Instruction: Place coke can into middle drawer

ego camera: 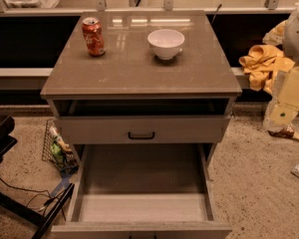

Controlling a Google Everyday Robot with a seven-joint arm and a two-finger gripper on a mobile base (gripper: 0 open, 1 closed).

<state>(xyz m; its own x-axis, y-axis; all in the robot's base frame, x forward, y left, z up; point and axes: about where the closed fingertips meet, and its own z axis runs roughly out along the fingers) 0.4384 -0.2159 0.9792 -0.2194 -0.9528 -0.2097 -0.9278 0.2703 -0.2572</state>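
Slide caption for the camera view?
Coke can and white bowl stand on the cabinet top; middle drawer open below; gripper off to the right, clear of both.

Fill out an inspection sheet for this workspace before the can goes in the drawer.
Surface: grey cabinet top, holding two items.
Job's things: coke can upright at the top's back left; middle drawer pulled open, nothing seen inside.
Clutter: white bowl right of the can, apart from it.
Grippers: gripper at the frame's right edge, beside the cabinet, far from the can.
Cables: black cable on the floor, left.
Surroundings: yellow cloths right; wire basket left.
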